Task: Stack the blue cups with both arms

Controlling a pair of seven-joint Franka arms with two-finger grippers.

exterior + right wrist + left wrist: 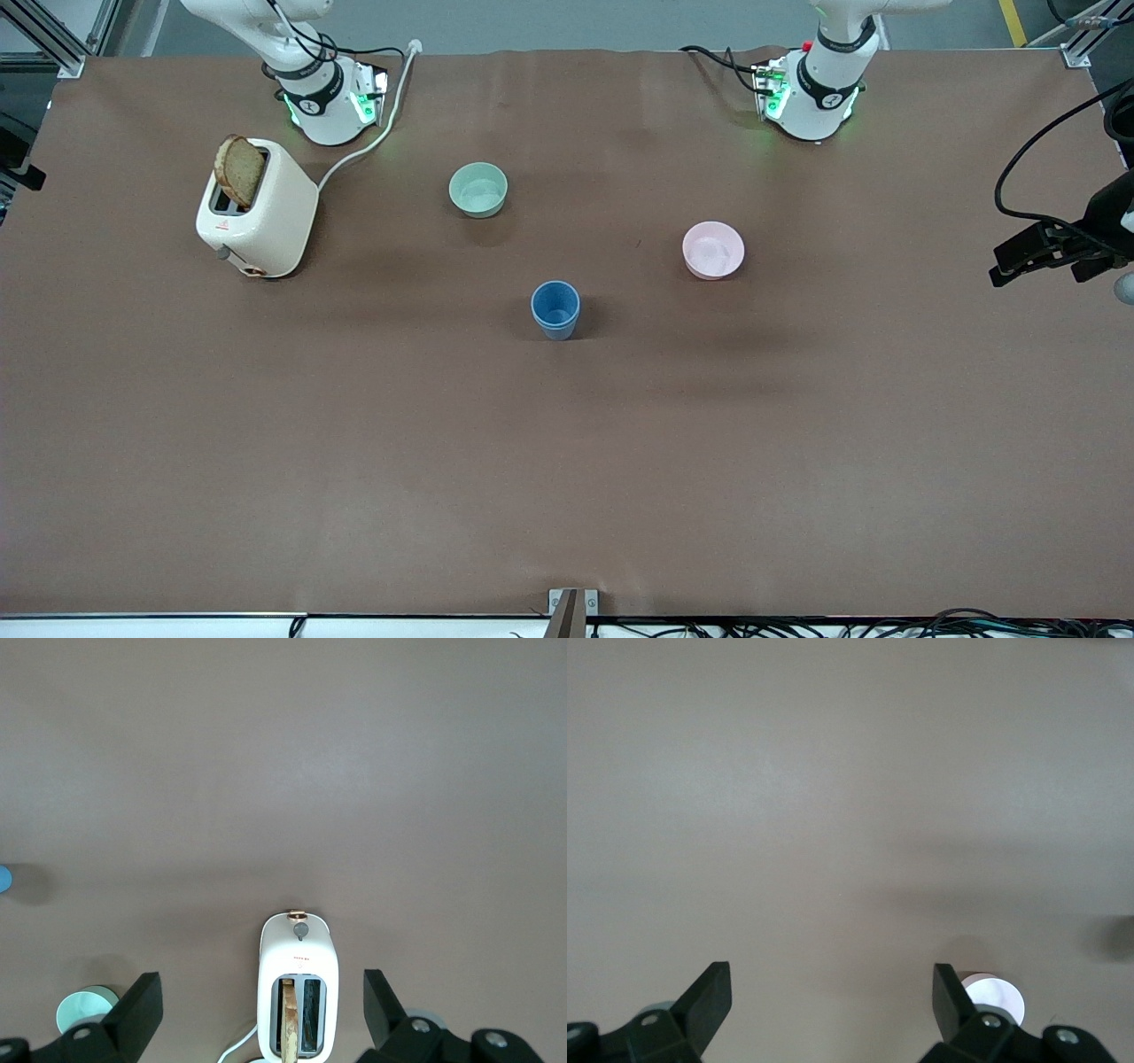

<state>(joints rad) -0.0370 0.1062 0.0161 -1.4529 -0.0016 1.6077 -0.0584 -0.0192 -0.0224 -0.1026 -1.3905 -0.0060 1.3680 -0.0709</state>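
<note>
1. Blue cups (555,309): one blue stack shows mid-table, upright, mouth up. It looks like a rim inside a rim, so I judge they are already nested; I can't confirm the count.
2. Around it: green bowl (478,189) farther from the camera, pink bowl (713,250) toward the left arm's end, toaster (257,208) with bread toward the right arm's end. All are well apart from the cups.
3. Step in hand, my read: verify seating. If regrasping, come straight down, pinch the wall, keep it vertical.
4. Left gripper (831,1005): fingers spread wide, empty, over bare table with the pink bowl at its edge.
5. Right gripper (262,1008): fingers spread wide, empty, high over the toaster.
</note>
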